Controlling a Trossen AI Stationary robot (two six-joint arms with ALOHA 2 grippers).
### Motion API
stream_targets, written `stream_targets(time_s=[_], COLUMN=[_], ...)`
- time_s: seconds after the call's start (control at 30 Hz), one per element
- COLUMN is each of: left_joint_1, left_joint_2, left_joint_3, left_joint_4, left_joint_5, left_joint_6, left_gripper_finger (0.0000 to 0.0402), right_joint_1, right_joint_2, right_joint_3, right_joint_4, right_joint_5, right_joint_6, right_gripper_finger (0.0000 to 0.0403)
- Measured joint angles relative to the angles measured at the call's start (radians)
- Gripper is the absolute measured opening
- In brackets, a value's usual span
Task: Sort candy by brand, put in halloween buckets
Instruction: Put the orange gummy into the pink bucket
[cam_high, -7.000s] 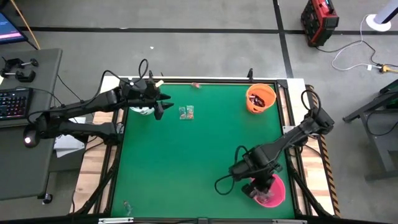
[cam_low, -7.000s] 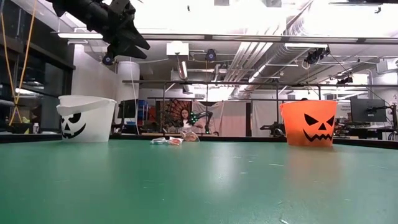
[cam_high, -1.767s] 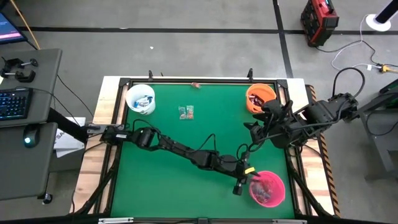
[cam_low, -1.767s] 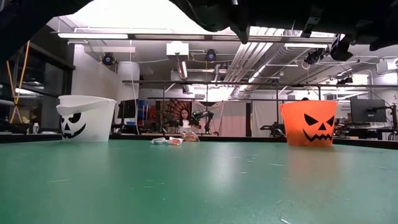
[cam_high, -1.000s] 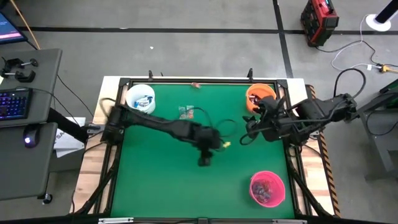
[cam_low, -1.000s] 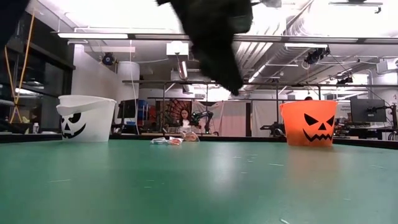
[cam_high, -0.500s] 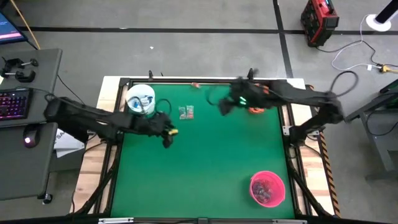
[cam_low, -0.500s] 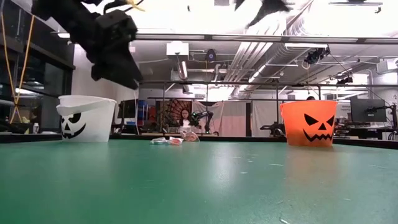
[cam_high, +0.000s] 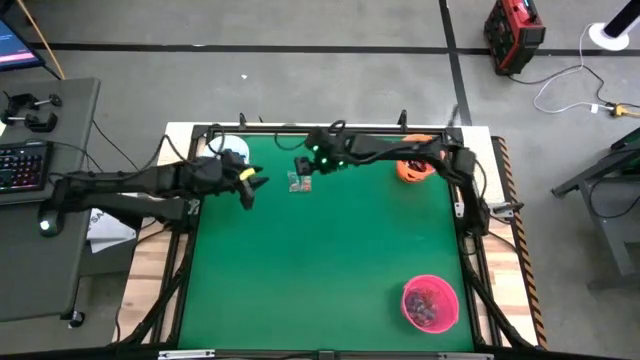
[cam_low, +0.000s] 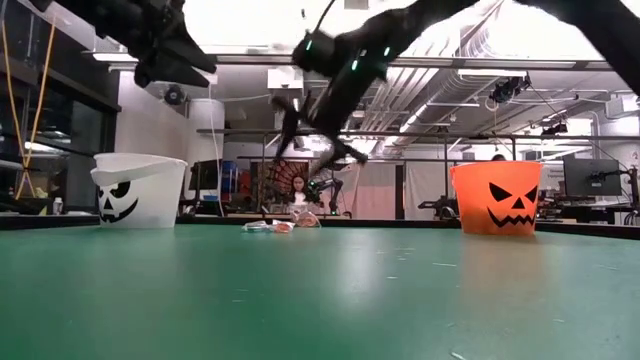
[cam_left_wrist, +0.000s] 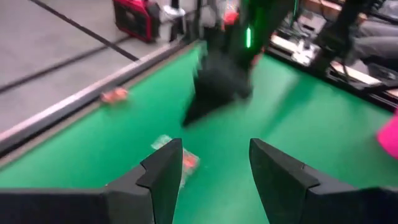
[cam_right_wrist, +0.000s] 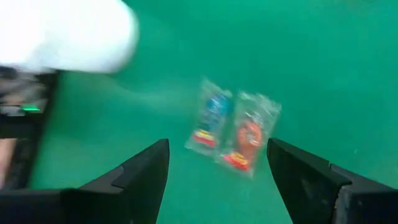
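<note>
Two clear packets of candy (cam_right_wrist: 211, 121) (cam_right_wrist: 247, 135) lie flat on the green mat near the far edge, shown together in the high view (cam_high: 298, 181). My right gripper (cam_high: 301, 168) hovers open just above them, fingers slanting down (cam_right_wrist: 217, 168). My left gripper (cam_high: 250, 188) is open and empty (cam_left_wrist: 212, 168), to the left of the packets and beside the white bucket (cam_high: 234, 150). The orange bucket (cam_high: 412, 170) stands at the far right, partly under my right arm. The pink bucket (cam_high: 431, 303), with candy inside, stands at the near right.
One small candy (cam_left_wrist: 114, 95) lies on the table's far rim. My right arm stretches along the far edge from the right side, over the orange bucket (cam_low: 497, 197). The mat's middle and near left are bare green. The white bucket (cam_low: 140, 190) stands at the far left.
My left gripper has drawn back from the table's middle toward the far left, ending beside the white bucket. My right gripper has swung from beside the orange bucket toward the table's left along the far edge and dropped down over the clear packets. The candy and buckets have kept still.
</note>
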Motion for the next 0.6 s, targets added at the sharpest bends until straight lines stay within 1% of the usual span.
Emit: stream_targets(time_s=[0.13, 0.27, 0.37, 0.47, 0.53, 0.6], left_joint_1=[0.035, 0.059, 0.071, 0.077, 0.077, 0.077], left_joint_2=[-0.027, -0.021, -0.005, 0.007, 0.015, 0.021], left_joint_3=[0.000, 0.000, 0.000, 0.000, 0.000, 0.000], left_joint_4=[0.000, -0.001, -0.003, -0.001, -0.002, -0.002], left_joint_5=[-0.008, -0.009, -0.009, -0.006, -0.005, -0.005], left_joint_6=[0.042, 0.045, 0.045, 0.045, 0.044, 0.044], left_gripper_finger=[0.0174, 0.0174, 0.0174, 0.0174, 0.0174, 0.0174], right_joint_1=[0.003, 0.002, 0.002, 0.004, 0.005, 0.003], right_joint_2=[0.094, 0.161, 0.190, 0.210, 0.222, 0.225], right_joint_3=[0.000, 0.000, 0.001, 0.006, 0.006, 0.006], right_joint_4=[0.013, 0.087, 0.118, 0.123, 0.121, 0.104], right_joint_5=[0.030, 0.058, 0.080, 0.130, 0.137, 0.137], right_joint_6=[0.067, 0.117, 0.150, 0.159, 0.165, 0.165], right_gripper_finger=[0.0264, 0.0264, 0.0264, 0.0262, 0.0253, 0.0231])
